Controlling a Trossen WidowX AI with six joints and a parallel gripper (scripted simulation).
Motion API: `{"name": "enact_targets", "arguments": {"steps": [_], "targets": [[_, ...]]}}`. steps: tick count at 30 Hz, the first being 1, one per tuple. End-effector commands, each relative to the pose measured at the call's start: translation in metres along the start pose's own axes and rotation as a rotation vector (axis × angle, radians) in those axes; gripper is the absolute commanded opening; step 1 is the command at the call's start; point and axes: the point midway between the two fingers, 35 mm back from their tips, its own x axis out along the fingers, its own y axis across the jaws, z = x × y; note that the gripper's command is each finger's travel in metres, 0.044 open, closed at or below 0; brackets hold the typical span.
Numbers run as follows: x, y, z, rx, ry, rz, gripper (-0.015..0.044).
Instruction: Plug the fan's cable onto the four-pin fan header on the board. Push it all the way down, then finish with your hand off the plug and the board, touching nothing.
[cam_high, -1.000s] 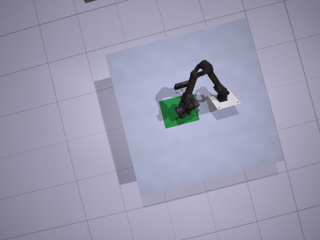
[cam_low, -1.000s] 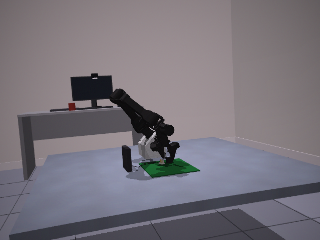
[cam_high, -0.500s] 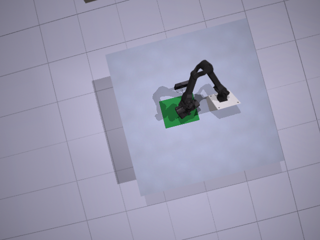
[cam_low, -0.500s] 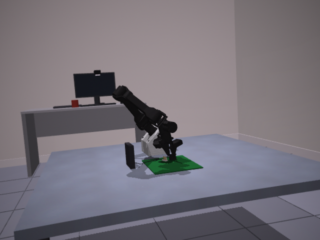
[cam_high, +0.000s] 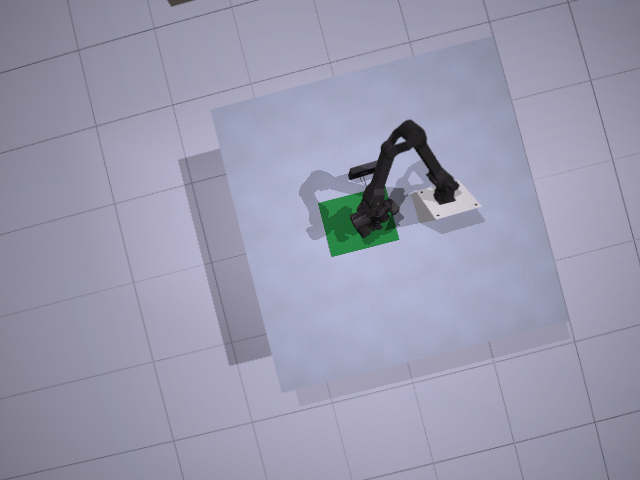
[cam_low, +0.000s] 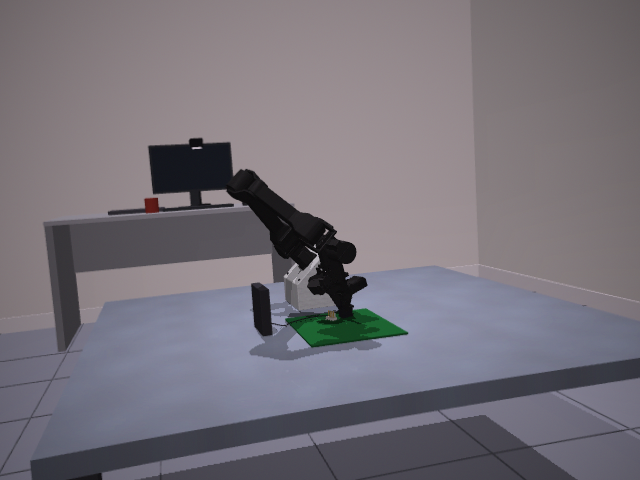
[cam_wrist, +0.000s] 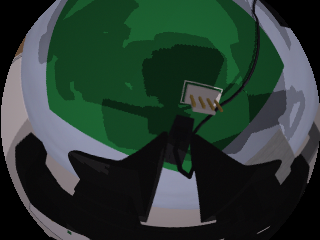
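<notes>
Arm bent over, wrist pitched down onto board; jaws pinching plug.

The top view hangs high overhead, looking straight down on the whole table and the green board. The exterior view stands off low to one side, facing across the table toward the board. The wrist view rides close above that same board, fisheye, with the gripper at its lower edge.
</notes>
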Motion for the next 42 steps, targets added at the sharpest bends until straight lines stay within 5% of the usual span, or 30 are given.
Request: {"name": "enact_targets", "arguments": {"steps": [1, 7, 42], "targets": [[0.0, 0.0, 0.0, 0.001, 0.0, 0.001, 0.0089], [-0.005, 0.001, -0.001, 0.0, 0.0, 0.001, 0.0], [-0.099, 0.004, -0.023, -0.051, -0.003, 0.003, 0.0]]}}
